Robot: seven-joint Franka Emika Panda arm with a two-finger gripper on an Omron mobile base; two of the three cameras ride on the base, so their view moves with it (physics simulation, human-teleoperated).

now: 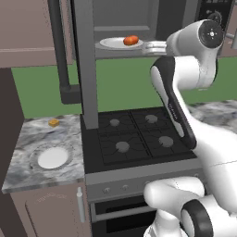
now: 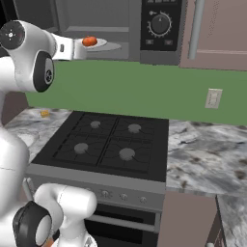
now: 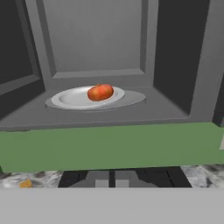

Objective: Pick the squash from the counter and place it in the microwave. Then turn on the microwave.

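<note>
The orange-red squash (image 1: 131, 40) (image 2: 89, 41) (image 3: 100, 92) lies on a white plate (image 3: 72, 97) inside the open microwave (image 3: 100, 39). The microwave's door (image 1: 85, 60) hangs open to the left, and its black control panel with the round dial (image 2: 160, 23) is on the right. My gripper (image 1: 147, 46) (image 2: 82, 48) hovers just outside the microwave's opening, level with the plate, apart from the squash and holding nothing. Its fingers show at the bottom of the hand view; it is shut.
Below the microwave sits the black four-burner stove (image 1: 139, 134) (image 2: 106, 140). The marbled counter (image 1: 28, 139) (image 2: 202, 149) runs on both sides of it. A tiny yellow-orange cube (image 1: 54, 122) (image 2: 45, 114) and a white round dish (image 1: 52, 157) rest on the left counter. A wall outlet (image 2: 213, 98) is at right.
</note>
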